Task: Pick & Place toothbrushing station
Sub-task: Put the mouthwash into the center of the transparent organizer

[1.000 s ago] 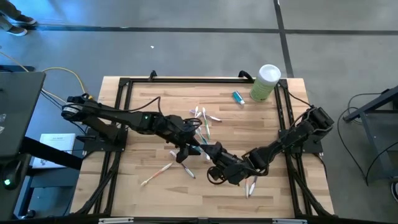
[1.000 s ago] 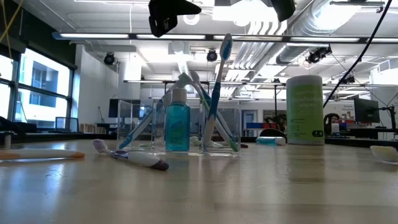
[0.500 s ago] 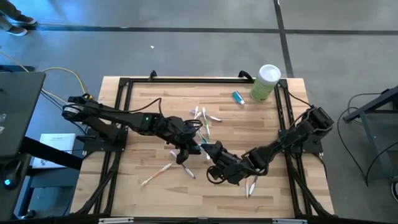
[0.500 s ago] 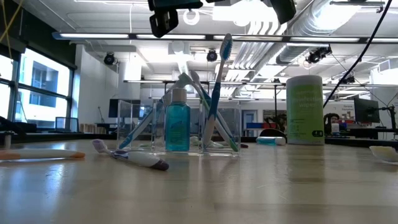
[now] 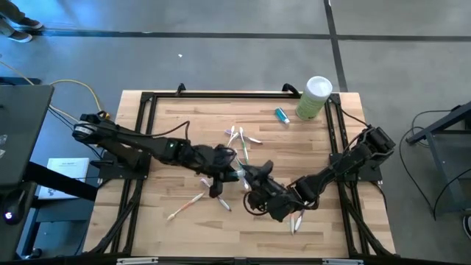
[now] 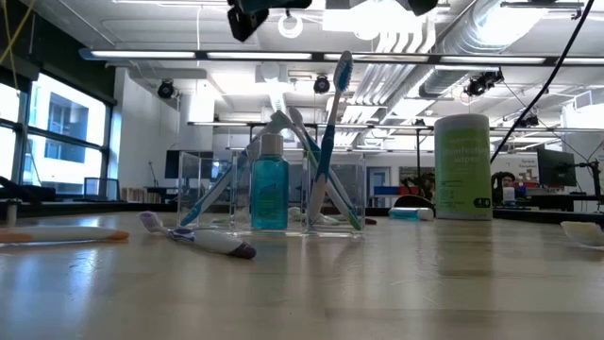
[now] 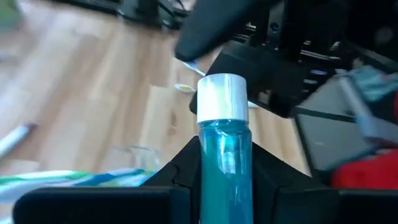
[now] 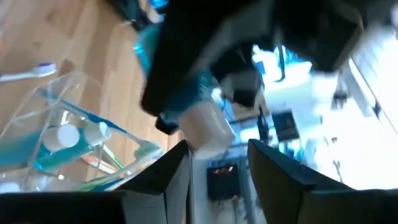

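The clear cup (image 6: 274,203) stands upright mid-worktop, holding a blue white-capped tube (image 6: 269,189) and leaning toothbrushes (image 6: 330,142). Another blue tube (image 7: 225,155) is tilted well over between the left gripper's fingers. More toothbrushes (image 5: 188,205) lie flat near the cup; one small tube (image 5: 281,114) lies farther off.

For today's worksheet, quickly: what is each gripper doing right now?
Left gripper: shut on a blue white-capped tube.
Right gripper: open, holding nothing, beside that tube above the clear cup.

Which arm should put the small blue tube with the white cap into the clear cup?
Left. The left gripper already clamps the small blue white-capped tube, close to the clear see-through cup.
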Motion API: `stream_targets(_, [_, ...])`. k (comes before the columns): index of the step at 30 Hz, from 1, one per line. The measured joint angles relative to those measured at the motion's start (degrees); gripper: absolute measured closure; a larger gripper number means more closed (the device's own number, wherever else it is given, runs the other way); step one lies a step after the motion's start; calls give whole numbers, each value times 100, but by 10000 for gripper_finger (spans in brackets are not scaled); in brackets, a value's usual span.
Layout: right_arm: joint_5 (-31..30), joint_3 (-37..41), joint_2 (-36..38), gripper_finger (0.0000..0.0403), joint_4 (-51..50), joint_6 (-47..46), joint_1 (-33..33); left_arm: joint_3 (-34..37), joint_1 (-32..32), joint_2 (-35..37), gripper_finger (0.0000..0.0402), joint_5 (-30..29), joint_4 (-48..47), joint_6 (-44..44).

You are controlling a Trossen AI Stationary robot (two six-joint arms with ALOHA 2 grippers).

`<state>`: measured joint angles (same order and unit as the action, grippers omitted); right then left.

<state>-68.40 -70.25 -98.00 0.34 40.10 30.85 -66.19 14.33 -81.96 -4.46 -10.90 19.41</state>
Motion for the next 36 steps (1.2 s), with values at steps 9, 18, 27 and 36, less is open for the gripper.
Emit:
stream_targets(9, [-620, -3, 72, 254, -2054, -2420, -7, 4, 1158, 624, 329, -2124, -118, -760])
stream_targets(18, [-132, 0, 516, 255, -4716, -5726, -9, 10, 1746, 2009, 329, -3783, -460, -1210])
stream_targets(27, [-2, 1, 549, 254, -5560, -6849, -7, 1567, 724, 3096, 329, -3378, 579, -1167])
stream_targets(36, [-31, 1, 549, 254, -5511, -7009, 148, 4226, -370, 2949, 329, -427, 5098, -622])
